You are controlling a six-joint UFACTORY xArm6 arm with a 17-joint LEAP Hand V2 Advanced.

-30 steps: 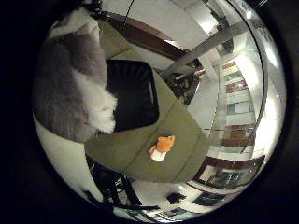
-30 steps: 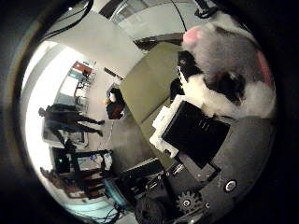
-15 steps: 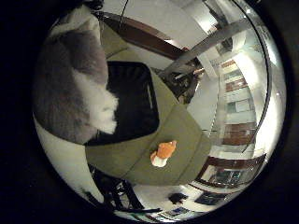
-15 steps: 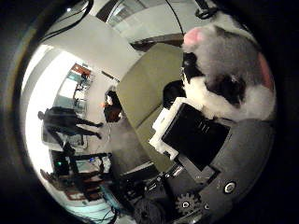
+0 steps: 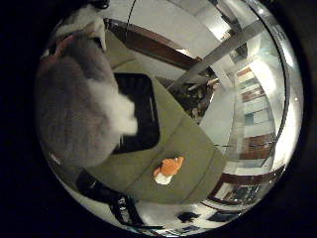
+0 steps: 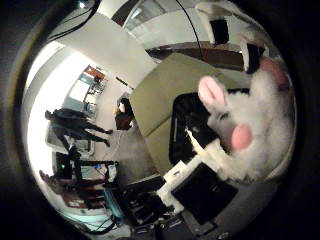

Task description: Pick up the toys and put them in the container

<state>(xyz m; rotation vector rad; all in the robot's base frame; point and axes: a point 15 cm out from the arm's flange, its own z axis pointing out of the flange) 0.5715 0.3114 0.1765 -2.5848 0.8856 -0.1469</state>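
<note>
A grey and white plush toy with pink ears point(image 6: 250, 120) fills much of the right thumb side palm view, close to the palm. My hand point(image 6: 200, 185) is opening to let it go, with white and black fingers point(image 6: 228, 22) lifted off its head. The right little finger side palm view shows its grey back point(image 5: 79, 104) hanging over the black container point(image 5: 144, 109). The container stands on an olive-green table point(image 5: 193, 144). A small orange toy point(image 5: 168, 169) lies on the table near its edge, away from the container.
The green table's edges drop to the floor on all sides point(image 6: 160, 90). A grey metal frame post point(image 5: 213, 59) slants past the table's far side. Shelves and furniture stand around the room point(image 5: 248, 99).
The plush toy has turned in my hand, and its pink ears and nose now face the thumb side camera. It covers more of the container in the little finger side view. The camera has shifted.
</note>
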